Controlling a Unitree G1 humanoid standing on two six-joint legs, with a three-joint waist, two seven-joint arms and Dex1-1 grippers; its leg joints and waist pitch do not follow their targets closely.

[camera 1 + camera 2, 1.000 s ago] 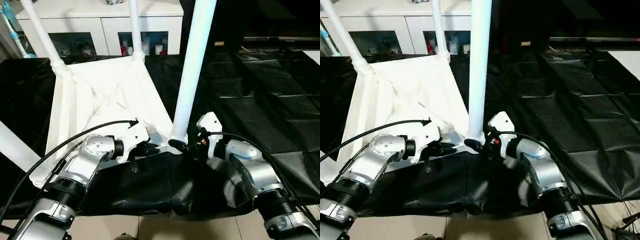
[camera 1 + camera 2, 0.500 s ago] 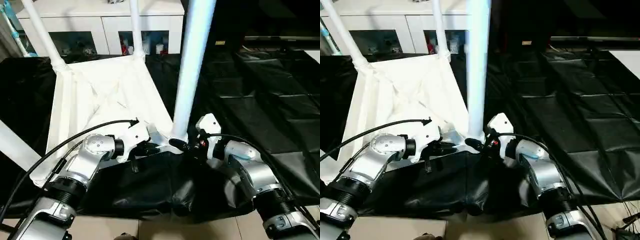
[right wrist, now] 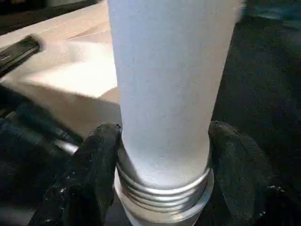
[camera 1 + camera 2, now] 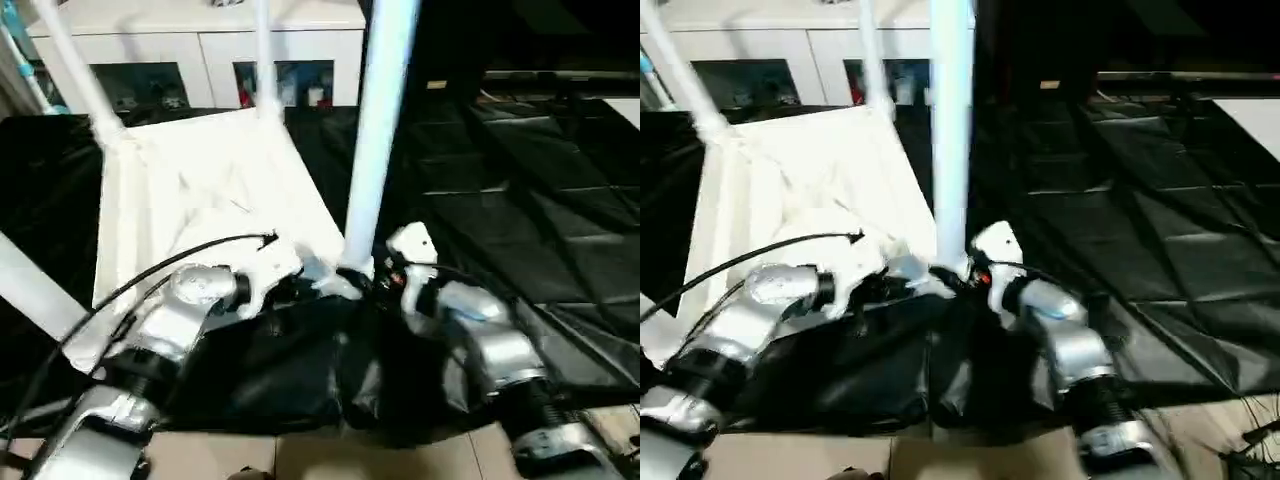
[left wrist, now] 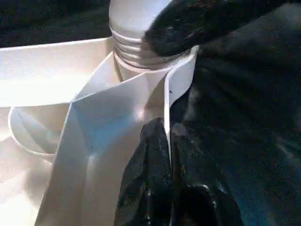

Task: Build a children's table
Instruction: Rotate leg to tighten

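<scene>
At the near corner, right hand (image 3: 162, 188) clamps leg (image 4: 377, 130); left hand (image 5: 165, 155) pinches table rim (image 5: 175, 89).

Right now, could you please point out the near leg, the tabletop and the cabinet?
near leg (image 4: 375, 150), left eye view, mid shaft.
tabletop (image 4: 215, 195), left eye view, ribbed underside.
cabinet (image 4: 215, 45), left eye view, white front above the glass doors.

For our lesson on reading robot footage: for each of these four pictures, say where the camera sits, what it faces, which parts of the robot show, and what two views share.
Left eye view: on the head, looking down at the upturned table top; both silver forearms show.
Right eye view: beside it, same scene.
Left wrist view: on the left wrist; the left hand is clamped on the top's rim.
Right wrist view: on the right wrist; the right hand grips the near leg.
Shared: both wrist views show that leg's threaded base.
</scene>
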